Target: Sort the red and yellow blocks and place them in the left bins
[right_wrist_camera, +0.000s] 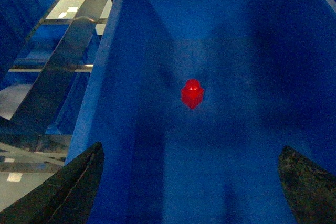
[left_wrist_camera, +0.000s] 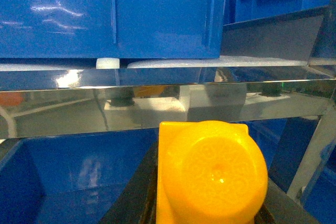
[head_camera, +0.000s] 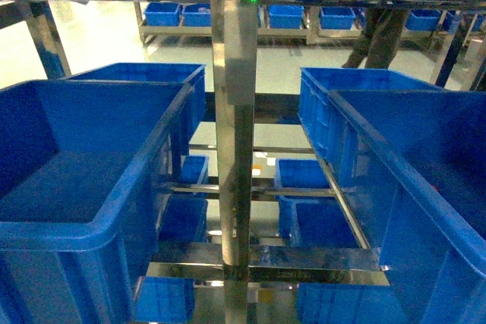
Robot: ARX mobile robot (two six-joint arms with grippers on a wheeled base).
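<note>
The orange-yellow block (left_wrist_camera: pixel 210 174) fills the bottom of the left wrist view, stud end toward the camera. My left gripper (left_wrist_camera: pixel 210 205) is shut on it, dark fingers (left_wrist_camera: pixel 134 200) on either side. It hangs in front of a steel shelf rail (left_wrist_camera: pixel 157 103), under one blue crate (left_wrist_camera: pixel 105 14) and above another (left_wrist_camera: pixel 63 182). The small red block (right_wrist_camera: pixel 192 93) lies on the floor of a deep blue crate (right_wrist_camera: pixel 131 77). My right gripper (right_wrist_camera: pixel 191 153) hovers open above that floor, nothing between its fingertips. Neither gripper shows in the head view, where two left bins (head_camera: pixel 99 225) (head_camera: pixel 144 72) stand.
A vertical steel post (head_camera: pixel 234 111) splits the rack. Two more blue crates (head_camera: pixel 395 149) (head_camera: pixel 357 73) stand on the right. Lower shelves hold smaller blue crates (head_camera: pixel 311 210). A person's legs (head_camera: pixel 380 36) are at the far back right.
</note>
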